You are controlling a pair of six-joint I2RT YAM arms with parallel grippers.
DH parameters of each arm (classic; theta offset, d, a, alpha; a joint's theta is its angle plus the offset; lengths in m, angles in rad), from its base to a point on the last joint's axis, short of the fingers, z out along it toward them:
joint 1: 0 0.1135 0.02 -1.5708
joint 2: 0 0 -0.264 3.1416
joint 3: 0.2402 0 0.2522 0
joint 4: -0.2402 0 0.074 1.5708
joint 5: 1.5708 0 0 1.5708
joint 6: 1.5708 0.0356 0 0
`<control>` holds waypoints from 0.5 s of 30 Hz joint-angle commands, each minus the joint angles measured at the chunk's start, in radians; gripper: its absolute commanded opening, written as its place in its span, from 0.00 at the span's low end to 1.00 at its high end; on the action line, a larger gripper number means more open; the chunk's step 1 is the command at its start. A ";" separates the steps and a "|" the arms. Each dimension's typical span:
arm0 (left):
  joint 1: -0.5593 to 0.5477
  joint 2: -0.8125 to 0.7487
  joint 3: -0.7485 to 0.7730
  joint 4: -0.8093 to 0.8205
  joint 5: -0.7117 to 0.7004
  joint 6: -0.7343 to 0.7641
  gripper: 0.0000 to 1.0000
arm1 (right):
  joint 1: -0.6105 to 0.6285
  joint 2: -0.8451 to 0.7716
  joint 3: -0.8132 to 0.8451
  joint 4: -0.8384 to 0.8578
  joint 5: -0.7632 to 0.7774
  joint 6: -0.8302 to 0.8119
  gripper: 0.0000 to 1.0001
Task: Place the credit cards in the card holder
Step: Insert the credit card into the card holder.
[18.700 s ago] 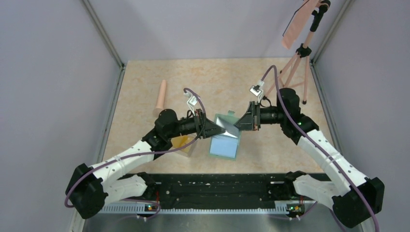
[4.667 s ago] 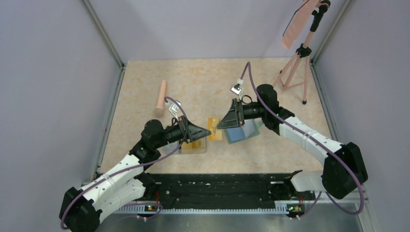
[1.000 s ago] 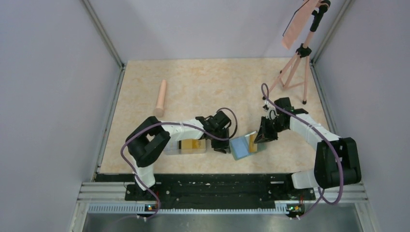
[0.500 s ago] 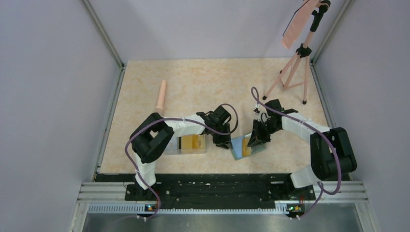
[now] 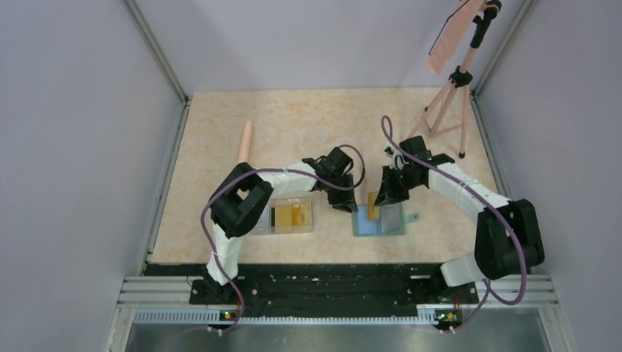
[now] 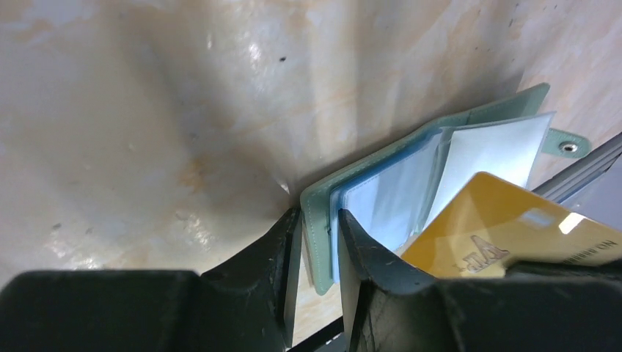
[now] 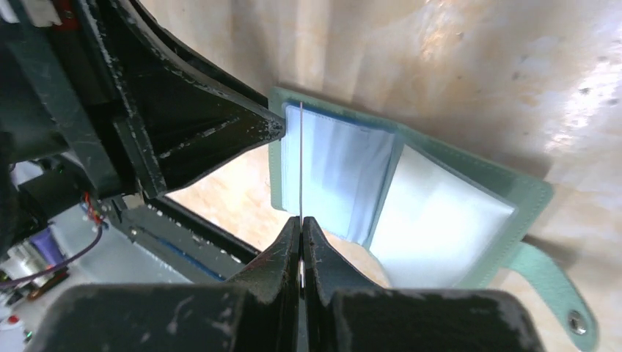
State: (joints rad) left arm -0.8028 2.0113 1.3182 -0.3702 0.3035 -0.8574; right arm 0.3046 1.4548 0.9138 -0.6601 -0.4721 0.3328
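Right gripper [image 7: 301,222] clamped on a yellow credit card [image 6: 499,233], held edge-on over the open card holder [image 5: 381,220]. Left gripper [image 6: 316,220] pinches the holder's left cover edge. Since half a second ago the holder has swung from skewed to square, flat on the table [image 5: 308,125]. Pocket pages now face the card, so insertion looks next. More cards wait in the clear box [image 5: 290,218].

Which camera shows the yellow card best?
The left wrist view: the yellow card shows its printed face up close. The right wrist view sees it edge-on, a thin line; the top view shows a tiny orange bit.
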 commanded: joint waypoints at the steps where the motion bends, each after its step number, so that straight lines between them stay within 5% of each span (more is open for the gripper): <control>1: 0.005 0.090 0.054 -0.045 -0.062 0.048 0.31 | -0.013 -0.065 0.057 -0.048 0.133 -0.020 0.00; 15: 0.007 -0.081 -0.052 -0.101 -0.096 0.059 0.34 | -0.054 -0.021 0.024 -0.114 0.170 -0.031 0.00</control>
State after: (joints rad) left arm -0.8001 1.9999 1.3369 -0.4232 0.2466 -0.8124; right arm 0.2581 1.4250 0.9367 -0.7593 -0.2955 0.3157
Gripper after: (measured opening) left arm 0.340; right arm 0.005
